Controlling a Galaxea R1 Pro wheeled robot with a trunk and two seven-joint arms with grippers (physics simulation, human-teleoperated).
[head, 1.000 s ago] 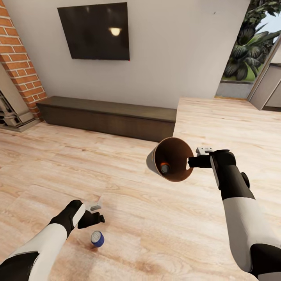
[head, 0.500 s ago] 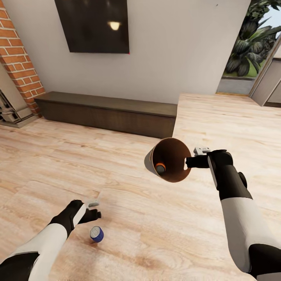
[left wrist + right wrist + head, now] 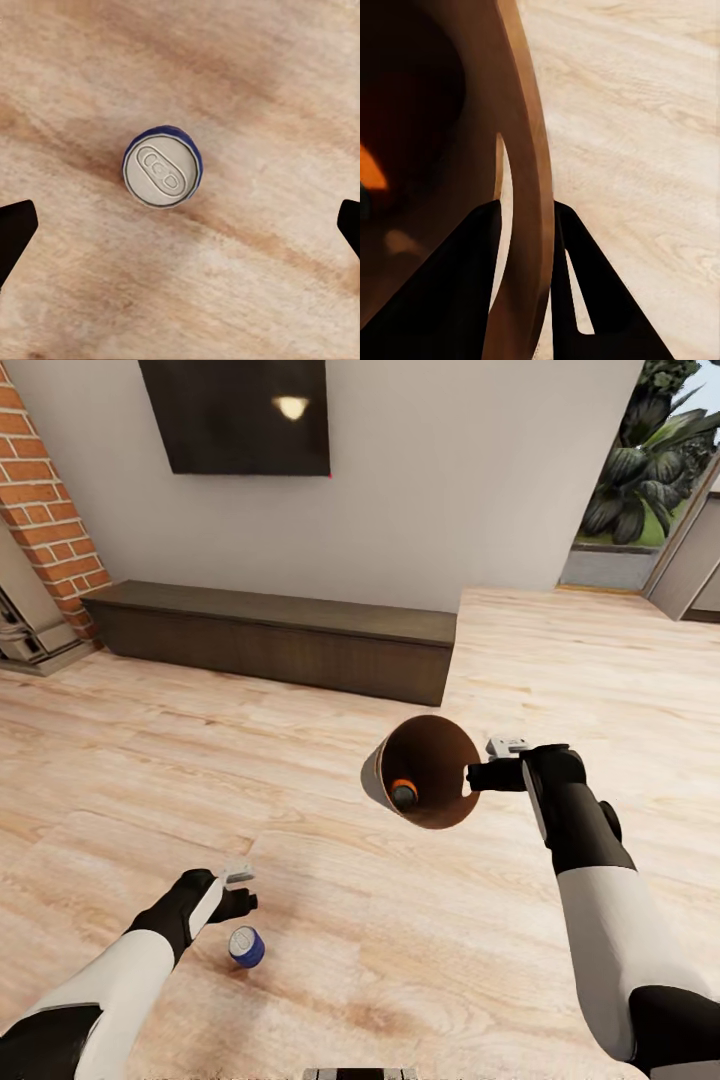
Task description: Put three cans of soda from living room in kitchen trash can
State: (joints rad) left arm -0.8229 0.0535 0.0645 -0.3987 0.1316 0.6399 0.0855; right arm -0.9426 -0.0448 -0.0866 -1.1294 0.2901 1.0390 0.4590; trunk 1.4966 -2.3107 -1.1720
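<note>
Head view: the dark blue soda can [image 3: 245, 946] stands upright on the light wood-plank floor [image 3: 400, 960], just beside the left gripper [image 3: 240, 900]. The right gripper [image 3: 480, 775] pinches the rim of the tilted, coppery-lined grey bin [image 3: 425, 770], an orange can [image 3: 403, 791] inside.

Left wrist view: the blue can [image 3: 162, 166] sits centred between wide-spread fingers [image 3: 15, 232].

Right wrist view: fingers [image 3: 457, 300] clamp the bin wall [image 3: 521, 187].
</note>
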